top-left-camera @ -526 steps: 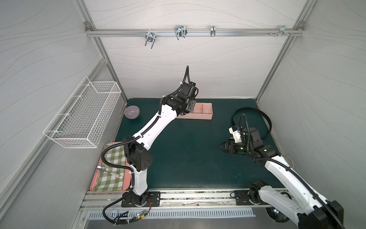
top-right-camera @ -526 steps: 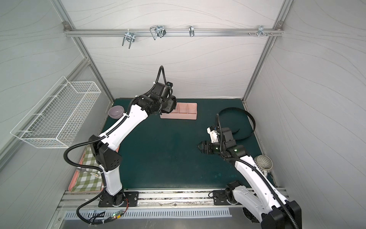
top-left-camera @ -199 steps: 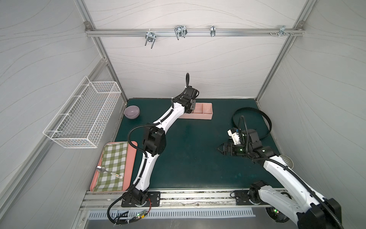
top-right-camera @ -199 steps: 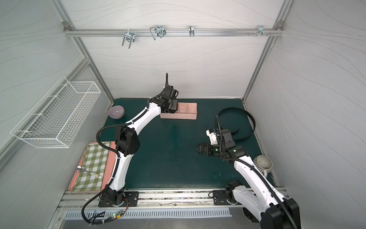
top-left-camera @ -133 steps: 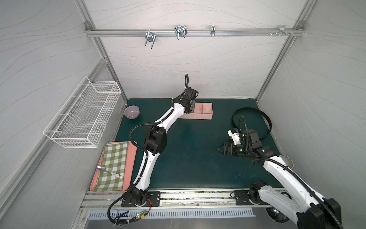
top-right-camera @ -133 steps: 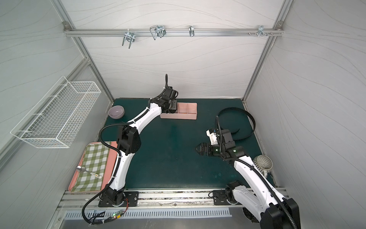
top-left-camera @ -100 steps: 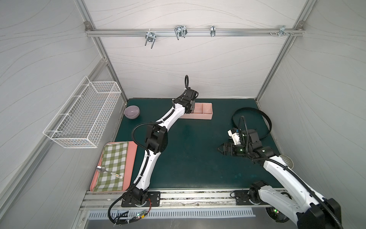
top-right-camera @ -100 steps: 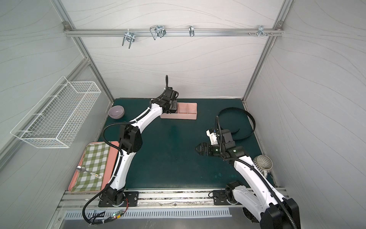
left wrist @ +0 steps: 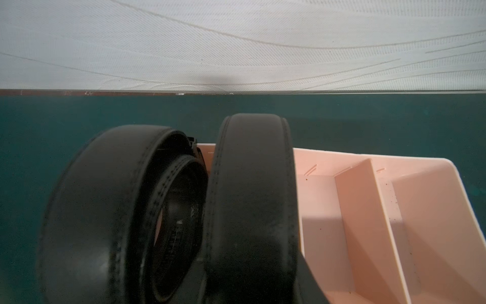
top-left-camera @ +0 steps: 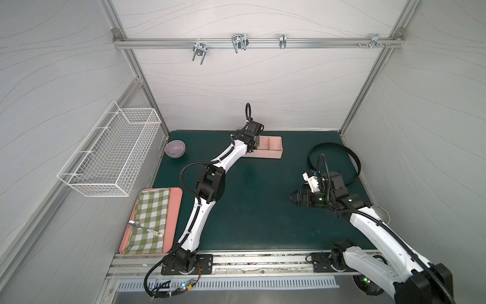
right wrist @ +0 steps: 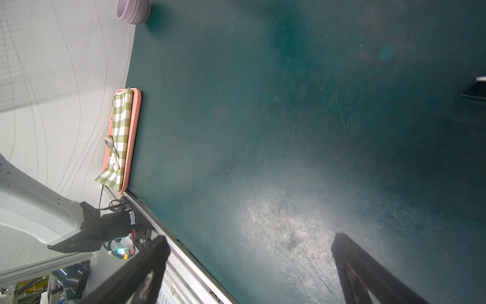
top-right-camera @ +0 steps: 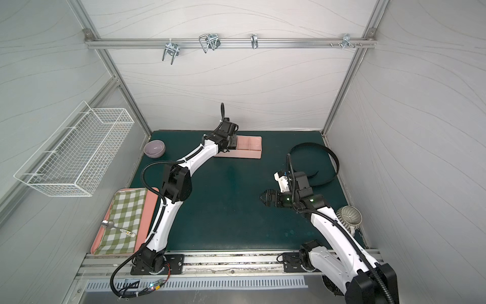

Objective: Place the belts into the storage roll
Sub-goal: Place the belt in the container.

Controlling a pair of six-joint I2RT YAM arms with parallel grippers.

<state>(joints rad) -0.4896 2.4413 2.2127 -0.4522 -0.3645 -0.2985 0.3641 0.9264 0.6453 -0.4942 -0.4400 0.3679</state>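
Eyes on the storage roll (top-left-camera: 271,155) at the back of the worktop (top-left-camera: 257,210). The left claw (top-left-camera: 253,145) sits over its end nearest the purple bowl (top-left-camera: 175,148). In the left wrist view a coiled belt (left wrist: 118,210) stands on edge in what looks like the end compartment, pink showing through its hole. A second coil (left wrist: 252,189) stands upright just beside it, and the jaws are narrowed onto its width. Past that claw, two more compartments show bare pink floor with dark specks. The loose belt (top-right-camera: 336,163) lies in a wide loop just behind the right claw's wrist. The right claw (top-right-camera: 262,198) hangs low over bare green, fingers (right wrist: 147,268) spread wide, gripping nothing. Well away from both claws, a flat pink tray (top-left-camera: 175,210) carries a green checked cloth (top-left-camera: 150,210) and a spoon (top-left-camera: 134,224). The spoon's handle label is too small to read. A wire basket (top-left-camera: 113,155) hangs on the wall, and a grey ribbed cup (top-right-camera: 348,215) sits beside the right forearm. The left arm reaches long, elbow bent, wrist pitched down. The right arm points its claw sideways toward the left arm.
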